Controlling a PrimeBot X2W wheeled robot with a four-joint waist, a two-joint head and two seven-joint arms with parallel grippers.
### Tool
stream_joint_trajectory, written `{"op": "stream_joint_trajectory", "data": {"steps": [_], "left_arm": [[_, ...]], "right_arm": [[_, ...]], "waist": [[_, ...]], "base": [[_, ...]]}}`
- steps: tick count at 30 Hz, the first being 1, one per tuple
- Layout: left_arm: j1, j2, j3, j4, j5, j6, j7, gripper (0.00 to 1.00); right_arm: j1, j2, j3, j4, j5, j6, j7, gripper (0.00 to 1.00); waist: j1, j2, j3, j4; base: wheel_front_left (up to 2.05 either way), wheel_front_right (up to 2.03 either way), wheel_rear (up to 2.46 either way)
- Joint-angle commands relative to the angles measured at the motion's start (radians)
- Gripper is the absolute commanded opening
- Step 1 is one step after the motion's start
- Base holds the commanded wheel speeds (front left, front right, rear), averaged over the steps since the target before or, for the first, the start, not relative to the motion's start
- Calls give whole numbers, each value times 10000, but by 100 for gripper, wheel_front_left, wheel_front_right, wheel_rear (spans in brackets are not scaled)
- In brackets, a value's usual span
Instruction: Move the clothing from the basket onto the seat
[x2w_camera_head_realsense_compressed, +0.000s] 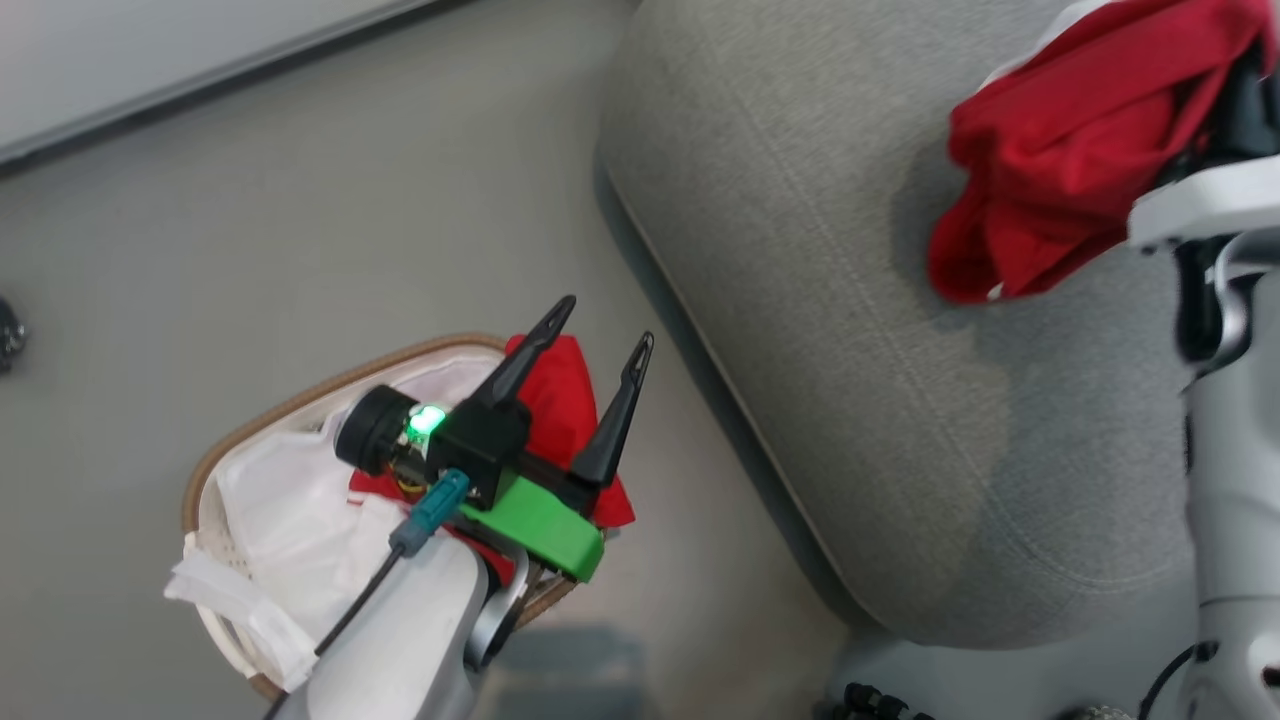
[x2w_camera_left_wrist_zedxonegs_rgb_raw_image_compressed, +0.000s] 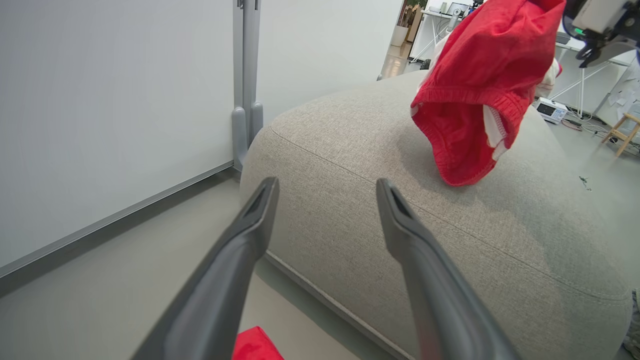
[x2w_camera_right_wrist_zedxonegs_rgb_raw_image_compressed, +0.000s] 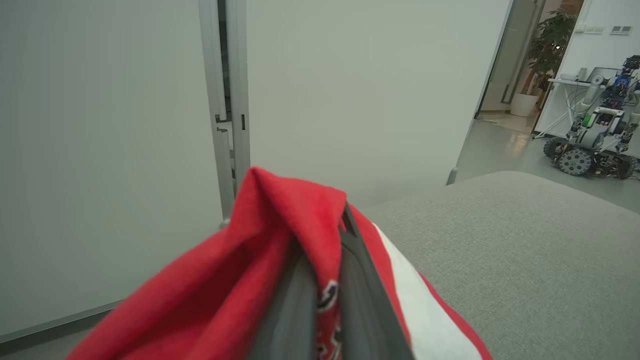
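Note:
The basket (x2w_camera_head_realsense_compressed: 300, 400) stands on the floor at lower left, with a white liner and a piece of red clothing (x2w_camera_head_realsense_compressed: 565, 400) at its right end. My left gripper (x2w_camera_head_realsense_compressed: 609, 322) hovers open above that end, fingers (x2w_camera_left_wrist_zedxonegs_rgb_raw_image_compressed: 250, 240) spread and pointing toward the grey seat (x2w_camera_head_realsense_compressed: 850, 350). A second red garment (x2w_camera_head_realsense_compressed: 1070, 150) with white trim hangs over the seat at upper right, its lower edge (x2w_camera_left_wrist_zedxonegs_rgb_raw_image_compressed: 465, 165) near or touching the cushion. In the right wrist view my right gripper (x2w_camera_right_wrist_zedxonegs_rgb_raw_image_compressed: 340, 235) is shut on this garment (x2w_camera_right_wrist_zedxonegs_rgb_raw_image_compressed: 280, 240), which drapes over both fingers.
A white partition wall (x2w_camera_left_wrist_zedxonegs_rgb_raw_image_compressed: 115, 110) with a grey post (x2w_camera_left_wrist_zedxonegs_rgb_raw_image_compressed: 246, 75) stands behind the seat. Bare grey floor (x2w_camera_head_realsense_compressed: 300, 220) lies between the wall and the basket. A small wheeled machine (x2w_camera_right_wrist_zedxonegs_rgb_raw_image_compressed: 590, 150) and a wooden stool (x2w_camera_left_wrist_zedxonegs_rgb_raw_image_compressed: 625, 132) sit far back.

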Motion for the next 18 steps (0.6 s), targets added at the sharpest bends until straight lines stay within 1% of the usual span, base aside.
{"op": "stream_joint_trajectory", "data": {"steps": [1, 4, 8, 12, 13, 14, 15, 16, 17, 18], "left_arm": [[-320, 156, -29, -83, -109, -48, -7, 100], [-662, 228, -153, -177, -125, -48, -7, 100], [-1010, 283, -389, -278, -157, -49, -6, 100], [-1030, 229, -330, -269, -217, -49, -7, 100], [-1002, 225, -339, -258, -230, -49, -6, 100], [-959, 219, -353, -240, -231, -49, -7, 100], [-919, 224, -349, -224, -225, -49, -6, 100], [-868, 240, -326, -192, -246, -49, -7, 100], [-828, 249, -288, -162, -263, -49, -7, 100], [-770, 256, -255, -129, -277, -49, -7, 100]], "right_arm": [[-365, -218, -152, 235, -284, -10, -48, 0], [-1122, -565, -755, 743, -764, -10, -48, 0], [-1743, -875, -1367, 1116, -1333, -10, -48, 0], [-1960, -975, -1795, 1478, -1855, -10, -48, 0], [-1949, -910, -1980, 1603, -1864, -10, -48, 0], [-1940, -763, -2245, 1794, -1769, -10, -48, 5], [-1910, -680, -2394, 1921, -1778, -10, -48, 30], [-1856, -607, -2473, 2002, -1840, -10, -48, 81], [-1761, -546, -2524, 2067, -1904, -10, -48, 100], [-1571, -486, -2593, 2161, -1952, -12, -48, 100]], "waist": [[0, -1, 1081, 985], [0, -1, 1526, 1305], [0, -1, 1881, 1698], [0, -1, 1984, 1908], [0, -1, 1990, 1936], [0, -1, 1986, 1970], [0, -1, 1980, 1985], [0, -1, 1968, 1991], [0, -1, 1942, 1983], [0, -1, 1887, 1964]], "base": [[0, 0, 0], [0, 0, 0], [0, 0, 0], [0, 0, 0], [0, 0, 0], [0, 0, 0], [0, 0, 0], [0, 0, 0], [0, 0, 0], [0, 0, 0]]}}
